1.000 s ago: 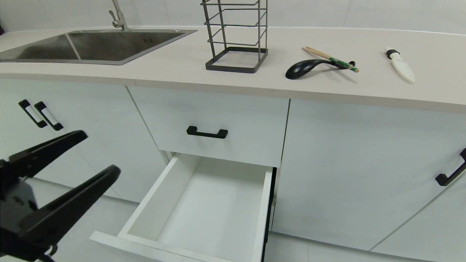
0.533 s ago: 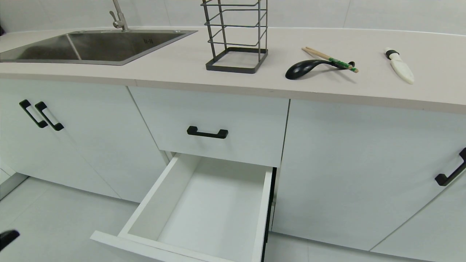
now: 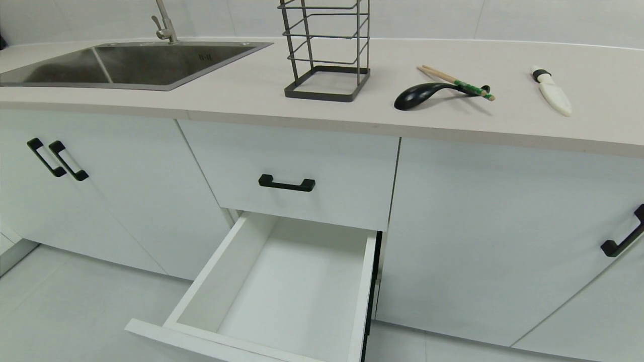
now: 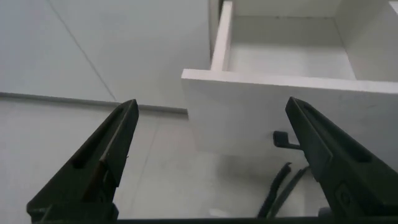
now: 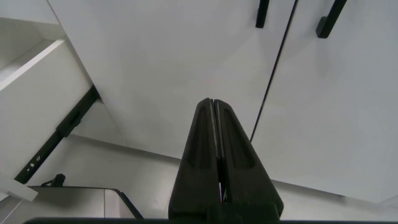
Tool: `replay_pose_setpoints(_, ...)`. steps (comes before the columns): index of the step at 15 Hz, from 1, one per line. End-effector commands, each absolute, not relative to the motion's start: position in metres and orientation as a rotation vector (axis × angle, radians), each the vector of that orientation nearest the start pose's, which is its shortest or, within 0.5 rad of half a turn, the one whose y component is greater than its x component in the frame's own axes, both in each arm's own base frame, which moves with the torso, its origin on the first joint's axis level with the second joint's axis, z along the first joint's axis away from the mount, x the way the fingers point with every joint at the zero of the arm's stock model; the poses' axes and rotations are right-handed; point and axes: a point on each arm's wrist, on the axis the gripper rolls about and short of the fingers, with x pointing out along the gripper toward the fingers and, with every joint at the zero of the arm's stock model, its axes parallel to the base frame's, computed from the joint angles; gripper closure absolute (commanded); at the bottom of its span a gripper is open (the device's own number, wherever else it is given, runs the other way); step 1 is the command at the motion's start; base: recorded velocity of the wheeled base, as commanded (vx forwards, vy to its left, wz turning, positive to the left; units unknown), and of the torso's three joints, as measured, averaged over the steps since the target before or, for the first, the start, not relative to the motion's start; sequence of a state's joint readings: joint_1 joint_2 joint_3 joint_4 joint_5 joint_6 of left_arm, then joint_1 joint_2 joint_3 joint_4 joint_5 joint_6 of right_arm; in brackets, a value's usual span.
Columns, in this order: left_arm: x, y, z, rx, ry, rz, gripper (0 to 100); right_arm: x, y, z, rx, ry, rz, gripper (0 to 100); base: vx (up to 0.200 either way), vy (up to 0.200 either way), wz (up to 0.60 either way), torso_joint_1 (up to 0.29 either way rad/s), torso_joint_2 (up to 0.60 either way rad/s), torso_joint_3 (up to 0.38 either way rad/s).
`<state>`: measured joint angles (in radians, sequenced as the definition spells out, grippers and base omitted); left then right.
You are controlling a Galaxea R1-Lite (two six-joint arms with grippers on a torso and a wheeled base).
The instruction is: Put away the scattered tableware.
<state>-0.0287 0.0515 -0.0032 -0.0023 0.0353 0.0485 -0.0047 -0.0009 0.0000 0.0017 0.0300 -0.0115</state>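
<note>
Having dropped floorward, left end effector (image 4: 211,104) faces drawer (image 4: 280,118).

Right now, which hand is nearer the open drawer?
Left. The left hand, open, faces the front panel of the drawer straight on; the right hand, shut, points at the cabinet door beside it.
</note>
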Motion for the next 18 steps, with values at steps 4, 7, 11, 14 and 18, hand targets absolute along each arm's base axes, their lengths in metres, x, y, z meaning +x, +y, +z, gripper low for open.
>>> replay_pose_setpoints(4, -0.0228, 0.0008, 0.0756, -0.028, -0.002, 0.029, 0, -0.0228, 0.0007, 0.0753, -0.006, 0.001, 0.021, 100, 0.000, 0.000, 0.30, 0.002, 0.00, 0.002)
replay_pose_setpoints(7, -0.0228, 0.0008, 0.0758, -0.040, -0.004, 0.029, 0, -0.0228, 0.0007, 0.0753, -0.006, 0.001, 0.021, 100, 0.000, 0.000, 0.00, 0.000, 0.00, 0.000)
replay_pose_setpoints(11, -0.0228, 0.0008, 0.0758, -0.040, -0.004, 0.031, 0, -0.0228, 0.0007, 0.0753, -0.006, 0.001, 0.021, 100, 0.100, 0.000, 0.00, 0.001, 0.00, 0.002)
replay_pose_setpoints(14, -0.0228, 0.0008, 0.0758, -0.037, -0.004, 0.029, 0, -0.0228, 0.0007, 0.0753, -0.006, 0.001, 0.021, 100, 0.067, 0.000, 0.00, 0.001, 0.00, -0.001)
replay_pose_setpoints(18, -0.0228, 0.0008, 0.0758, -0.040, -0.004, 0.029, 0, -0.0228, 0.0007, 0.0753, -0.008, 0.001, 0.021, 100, 0.000, 0.000, 0.00, 0.000, 0.00, 0.000)
